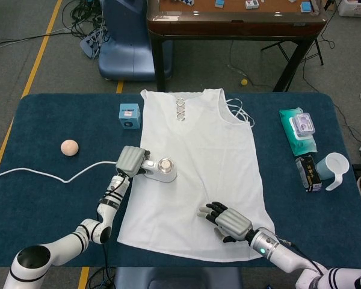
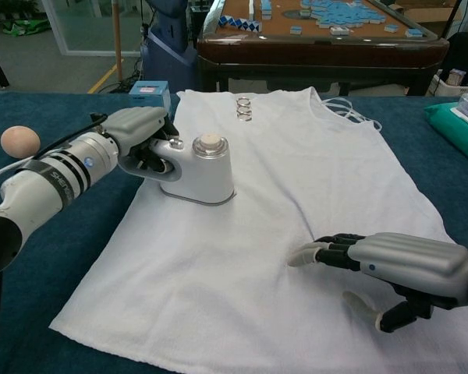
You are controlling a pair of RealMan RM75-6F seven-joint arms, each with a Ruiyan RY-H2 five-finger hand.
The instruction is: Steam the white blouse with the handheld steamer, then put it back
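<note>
While the left hand [image 2: 136, 132] grips the steamer [image 2: 196, 167] near the blouse [image 1: 198, 174] edge — and the right hand's [image 2: 402, 265] spread fingers [image 2: 316, 251] press lightly — the cloth could bunch or slide.

Your work table [image 1: 42, 198] has a dark blue cloth cover. Behind it, grey floor [image 1: 24, 24] w/ a yellow tape line [image 1: 39, 57] running diagonally (cables tangled near the top). A brown wooden table [image 1: 234, 21] on black legs stands beyond, small blue-and-white pieces on top. Blue chair beside it. Lighting is even.
</note>
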